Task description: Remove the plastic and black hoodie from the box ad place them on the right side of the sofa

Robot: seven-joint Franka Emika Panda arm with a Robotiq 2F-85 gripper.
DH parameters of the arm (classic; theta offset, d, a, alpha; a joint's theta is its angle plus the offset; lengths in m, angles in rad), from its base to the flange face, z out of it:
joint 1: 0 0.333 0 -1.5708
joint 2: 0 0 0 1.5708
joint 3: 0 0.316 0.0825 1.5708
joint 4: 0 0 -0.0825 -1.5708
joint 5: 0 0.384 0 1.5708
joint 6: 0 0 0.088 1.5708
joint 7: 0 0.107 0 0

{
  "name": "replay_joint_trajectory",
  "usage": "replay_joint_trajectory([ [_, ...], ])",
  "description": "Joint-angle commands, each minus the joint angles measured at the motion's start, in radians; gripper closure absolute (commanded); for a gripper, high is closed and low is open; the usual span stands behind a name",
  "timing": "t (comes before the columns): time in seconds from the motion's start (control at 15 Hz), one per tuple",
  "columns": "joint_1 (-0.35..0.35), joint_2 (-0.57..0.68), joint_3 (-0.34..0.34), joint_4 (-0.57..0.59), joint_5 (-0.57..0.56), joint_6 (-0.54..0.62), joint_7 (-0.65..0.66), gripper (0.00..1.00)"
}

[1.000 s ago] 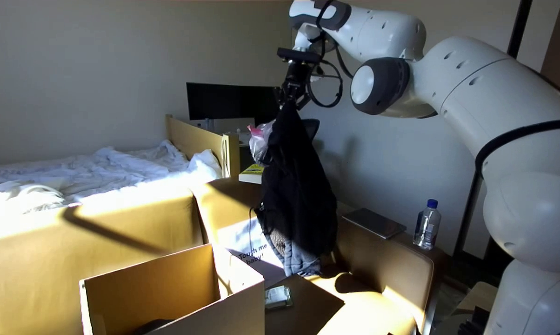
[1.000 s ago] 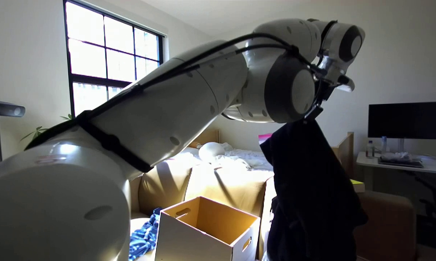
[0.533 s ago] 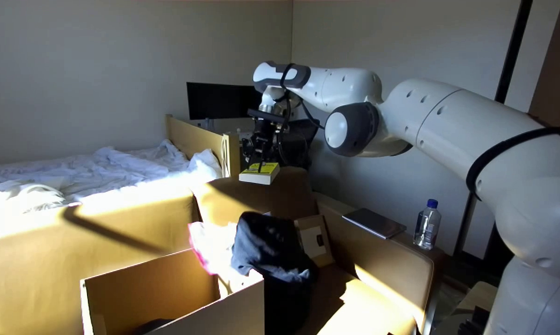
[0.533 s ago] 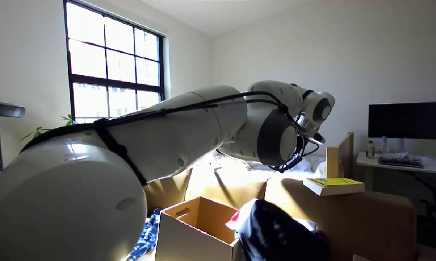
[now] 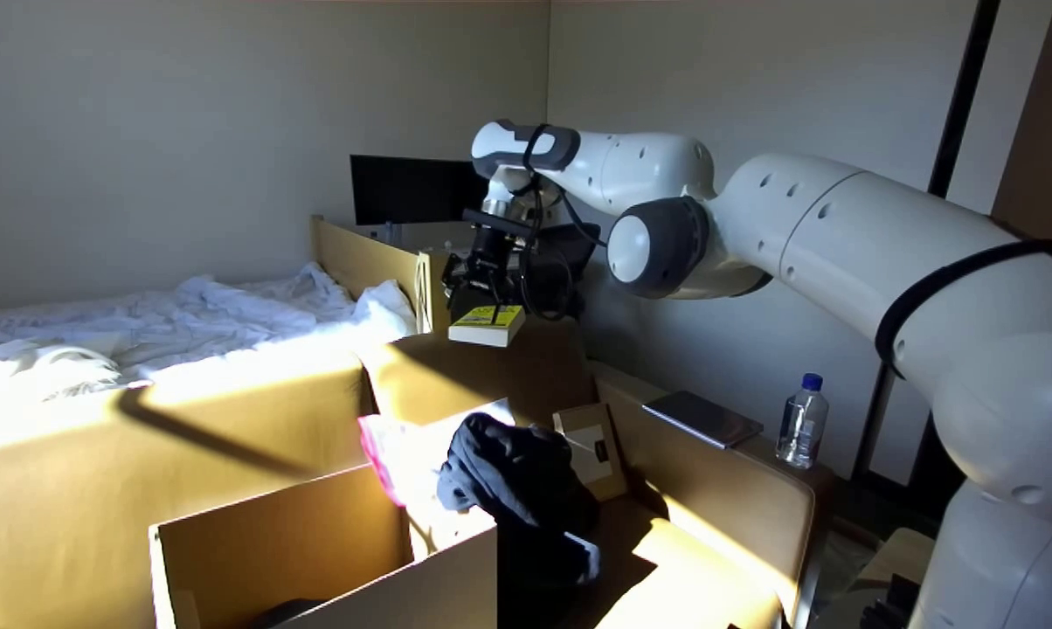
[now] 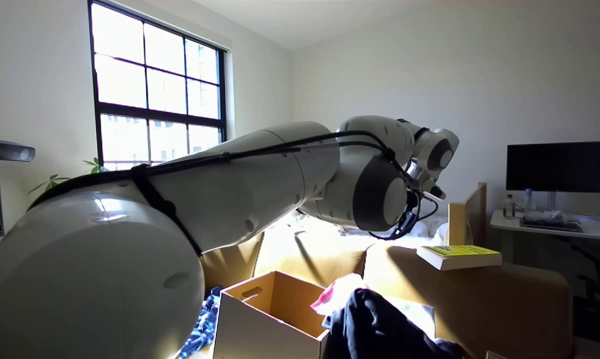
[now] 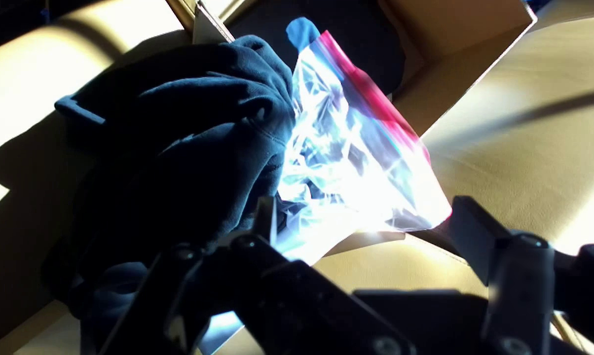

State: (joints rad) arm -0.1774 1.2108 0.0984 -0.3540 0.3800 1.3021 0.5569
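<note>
Wrist view shows the black cloth hoodie [image 7: 193,143] heaped in folds on the surface of the tan upholstered sofa [image 5: 718,572], just beside the open cardboard box [image 7: 464,29], white outside and tan within. Against the hoodie lies the clear plastic zip bag [image 7: 351,162] with a pink-red edge, near the same box; whether it touches the box I cannot tell. Above both is the black two-fingered gripper [image 7: 364,212], its jaws wide apart. Inside the box lies a dark item [image 5: 290,610], too hidden to name. In an exterior view, blue patterned cloth [image 6: 200,324] is on the box's side opposite the hoodie. Beyond the box, a thick yellow-covered book [image 5: 487,328] rests atop the sofa's back, with rumpled white bedding [image 5: 229,319] behind the sofa. Across the hoodie from the box, a clear blue-capped bottle [image 5: 803,428] stands upright on the brown armrest [image 5: 753,494].
</note>
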Motion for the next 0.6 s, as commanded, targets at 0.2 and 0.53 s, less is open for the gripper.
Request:
replay_joint_trajectory([
  [0.2, 0.178, -0.041, -0.091, 0.001, -0.148, -0.119, -0.038, 0.00],
  [0.53, 0.364, -0.020, -0.123, 0.001, -0.228, -0.140, -0.067, 0.00],
])
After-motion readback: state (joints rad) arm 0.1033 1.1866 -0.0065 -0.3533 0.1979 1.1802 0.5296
